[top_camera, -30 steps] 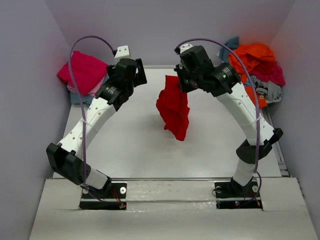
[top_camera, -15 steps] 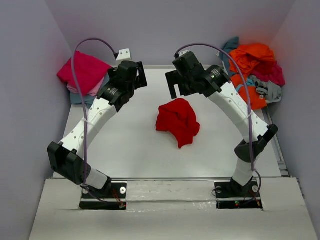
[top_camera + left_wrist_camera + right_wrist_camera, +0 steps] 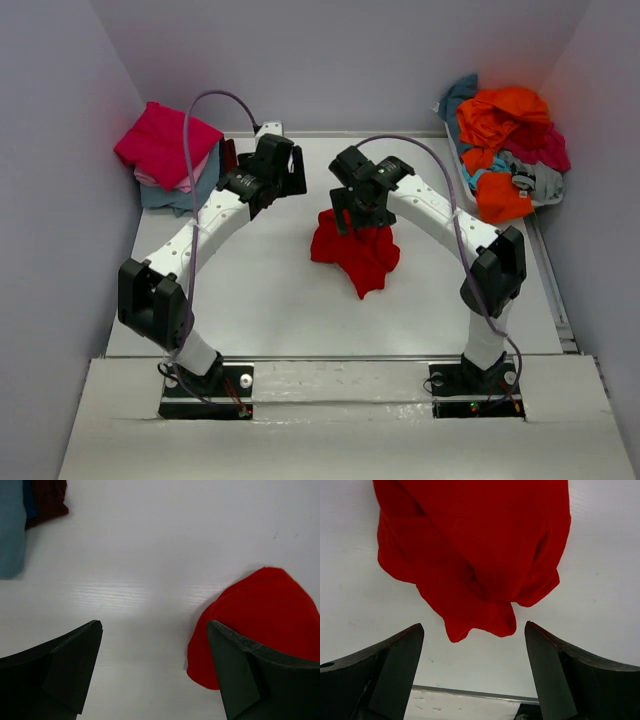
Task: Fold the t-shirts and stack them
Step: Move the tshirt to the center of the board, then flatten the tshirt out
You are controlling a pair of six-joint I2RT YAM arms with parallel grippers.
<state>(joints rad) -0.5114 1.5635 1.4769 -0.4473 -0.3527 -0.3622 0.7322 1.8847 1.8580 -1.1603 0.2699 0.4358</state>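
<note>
A bright red t-shirt (image 3: 357, 258) lies crumpled in a heap at the middle of the white table (image 3: 250, 290). My right gripper (image 3: 355, 215) hangs open just over its far edge. In the right wrist view the red t-shirt (image 3: 475, 555) fills the top, and nothing lies between the spread fingers of the right gripper (image 3: 475, 675). My left gripper (image 3: 285, 172) is open to the shirt's far left, over bare table. In the left wrist view the left gripper (image 3: 155, 670) holds nothing, and the red t-shirt (image 3: 265, 610) lies by its right finger.
A folded stack with a magenta shirt (image 3: 165, 140) on top sits at the far left; its grey-blue (image 3: 11, 530) and maroon (image 3: 47, 500) layers show in the left wrist view. A loose pile of orange, teal, magenta and grey shirts (image 3: 505, 130) lies at the far right.
The right gripper opened and let go of the hanging red shirt, which dropped into a heap. The right arm then came down over it. The left arm shifted right.
</note>
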